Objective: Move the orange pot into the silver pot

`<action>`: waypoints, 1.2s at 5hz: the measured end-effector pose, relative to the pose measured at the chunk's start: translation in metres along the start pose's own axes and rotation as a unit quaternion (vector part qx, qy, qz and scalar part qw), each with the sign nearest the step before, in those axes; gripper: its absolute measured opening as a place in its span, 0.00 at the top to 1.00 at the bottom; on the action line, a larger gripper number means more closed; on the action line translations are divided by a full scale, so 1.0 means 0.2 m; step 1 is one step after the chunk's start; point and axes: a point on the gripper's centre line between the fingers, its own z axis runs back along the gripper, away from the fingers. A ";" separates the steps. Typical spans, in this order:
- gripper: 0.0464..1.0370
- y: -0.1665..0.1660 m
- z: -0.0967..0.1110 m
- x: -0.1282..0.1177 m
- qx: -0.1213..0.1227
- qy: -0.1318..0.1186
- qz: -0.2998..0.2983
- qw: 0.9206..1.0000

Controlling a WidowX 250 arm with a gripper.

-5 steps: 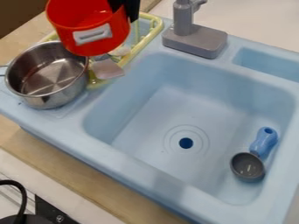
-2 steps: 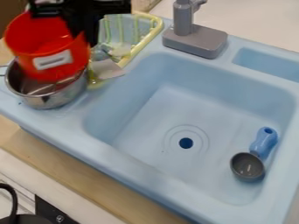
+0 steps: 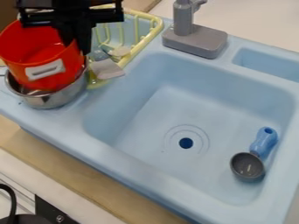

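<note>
Brought left and down since the earliest frame, from above and right of the silver pot (image 3: pixel 55 99) to partly inside its mouth: see the orange pot (image 3: pixel 39 56), with the claw (image 3: pixel 76 41) shifted along with it. Gripped narrowly at the wall on the right, with much of the orange wall still above the silver pot's rim. Hard to tell whether touching the silver pot's floor.

Probably light, stiff plastic, a little slick, not fragile. Best held as now, by the thin upper wall, away from the pale bracket (image 3: pixel 45 70). Likely to swing or tip under such an off-centre pinch, and perhaps to wedge against the silver pot's rim, so ease straight down, let settle, then release. Avoid brushing the yellow rack (image 3: pixel 154 30), behind and right of the silver pot.
</note>
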 end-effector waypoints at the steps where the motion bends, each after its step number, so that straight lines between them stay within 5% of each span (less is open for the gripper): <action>1: 0.99 0.01 -0.03 -0.03 0.003 0.004 -0.001 1.000; 2: 0.98 0.01 -0.06 -0.02 0.004 0.008 0.001 1.000; 3: 0.84 0.02 -0.08 -0.01 0.011 0.019 0.005 1.000; 6: 0.06 0.04 -0.03 0.02 0.010 0.009 0.021 1.000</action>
